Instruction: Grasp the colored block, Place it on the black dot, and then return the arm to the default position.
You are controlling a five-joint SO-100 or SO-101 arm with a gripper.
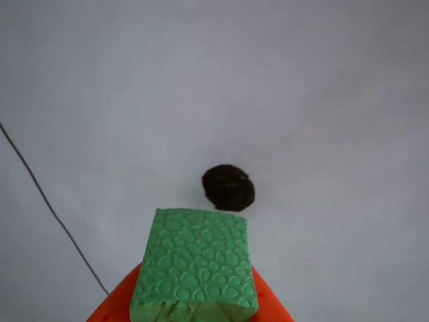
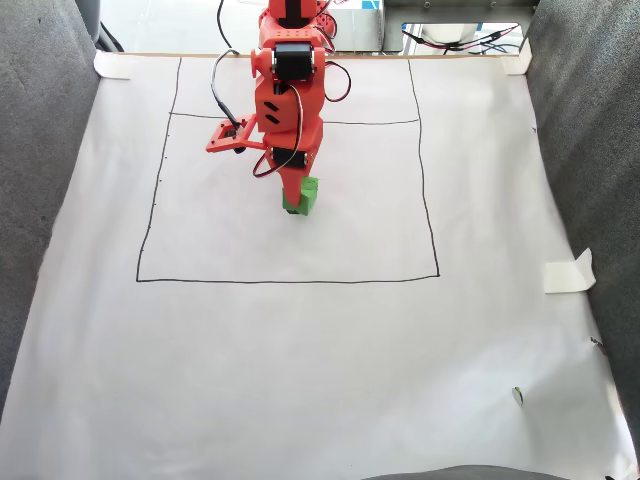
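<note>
The orange arm reaches out over the white paper sheet, inside the drawn black square. The grasp looks done; placing and the return home remain. In the other view the pincer is clamped on the green block, orange tips showing at both lower sides. The block sits just near of the black dot, not yet covering it.
</note>
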